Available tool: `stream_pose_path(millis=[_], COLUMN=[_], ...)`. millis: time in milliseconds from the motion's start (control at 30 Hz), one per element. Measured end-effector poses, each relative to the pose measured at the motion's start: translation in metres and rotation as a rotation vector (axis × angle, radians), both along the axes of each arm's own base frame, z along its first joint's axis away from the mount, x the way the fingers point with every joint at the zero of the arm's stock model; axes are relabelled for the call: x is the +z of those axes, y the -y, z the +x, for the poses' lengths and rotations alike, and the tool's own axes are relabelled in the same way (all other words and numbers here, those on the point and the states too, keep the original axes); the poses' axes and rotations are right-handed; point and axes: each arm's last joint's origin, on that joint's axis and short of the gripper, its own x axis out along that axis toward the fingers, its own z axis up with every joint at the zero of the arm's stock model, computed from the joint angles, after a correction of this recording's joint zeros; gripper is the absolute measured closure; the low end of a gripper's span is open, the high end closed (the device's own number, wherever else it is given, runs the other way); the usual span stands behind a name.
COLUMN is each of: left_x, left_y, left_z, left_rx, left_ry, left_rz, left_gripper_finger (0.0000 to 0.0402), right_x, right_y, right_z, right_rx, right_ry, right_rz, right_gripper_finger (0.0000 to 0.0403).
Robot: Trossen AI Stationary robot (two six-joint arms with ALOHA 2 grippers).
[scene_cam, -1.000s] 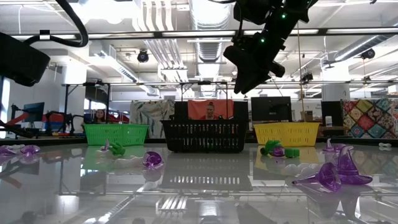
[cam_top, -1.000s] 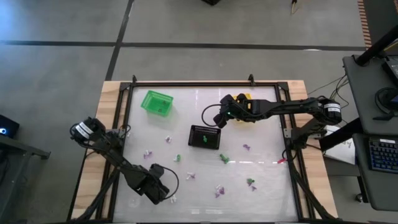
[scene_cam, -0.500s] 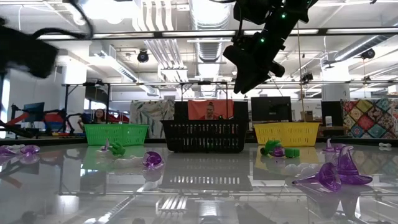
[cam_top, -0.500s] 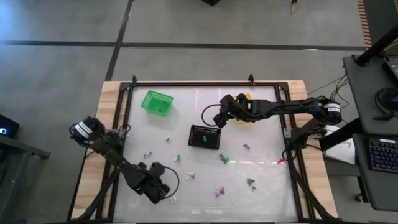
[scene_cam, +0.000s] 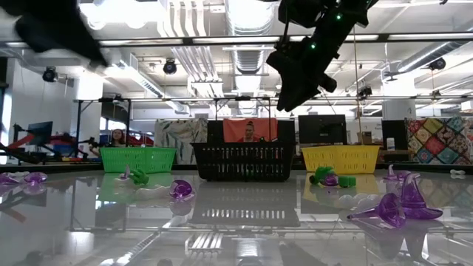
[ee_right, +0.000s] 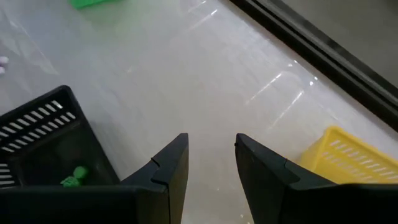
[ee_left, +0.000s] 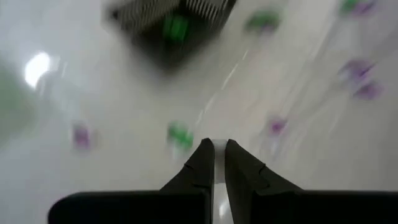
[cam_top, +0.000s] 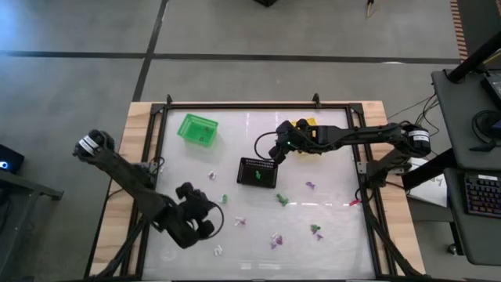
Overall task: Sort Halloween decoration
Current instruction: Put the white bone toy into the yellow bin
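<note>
A black basket (cam_top: 257,172) stands mid-table, a green basket (cam_top: 197,129) near the far left corner, a yellow basket (cam_top: 307,125) at the far edge. Small trinkets (cam_top: 275,239) scatter the near half; the table (cam_top: 235,141) between the baskets lies bare.

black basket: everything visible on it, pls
The black basket is a small rectangular tub of dark slotted plastic, sitting upright and open-topped near the middle of the table, between the green and yellow baskets. One green trinket lies inside. The right tool hovers open above its far edge, not touching it.
</note>
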Motion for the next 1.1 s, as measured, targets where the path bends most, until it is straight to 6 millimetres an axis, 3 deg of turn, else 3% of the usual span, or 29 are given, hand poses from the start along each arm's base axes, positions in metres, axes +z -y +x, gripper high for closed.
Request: stream_pose_path(millis=[167, 367, 600, 800, 1100], left_x=[0.043, 0.067, 0.052, 0.031, 0.014], left_y=[-0.008, -0.010, -0.021, -0.040, -0.055], left_z=[-0.004, -0.003, 0.001, 0.003, -0.005], left_rx=[-0.152, -0.311, -0.429, -0.390, -0.328], left_ry=[0.220, 0.389, 0.561, 0.727, 0.837], left_rz=[0.156, 0.306, 0.318, 0.300, 0.300], left_gripper_finger=[0.0401, 0.0401, 0.0402, 0.0401, 0.0401], right_x=[0.005, 0.017, 0.027, 0.023, 0.010], right_y=[-0.013, -0.038, -0.077, -0.107, -0.123], right_z=[0.008, 0.023, 0.034, 0.050, 0.075], right_rx=[0.134, 0.372, 0.635, 0.759, 0.818], right_ry=[0.065, 0.223, 0.357, 0.472, 0.676], right_rz=[0.025, -0.033, -0.128, -0.223, -0.244], right_gripper_finger=[0.0277, 0.0278, 0.0278, 0.0277, 0.0277])
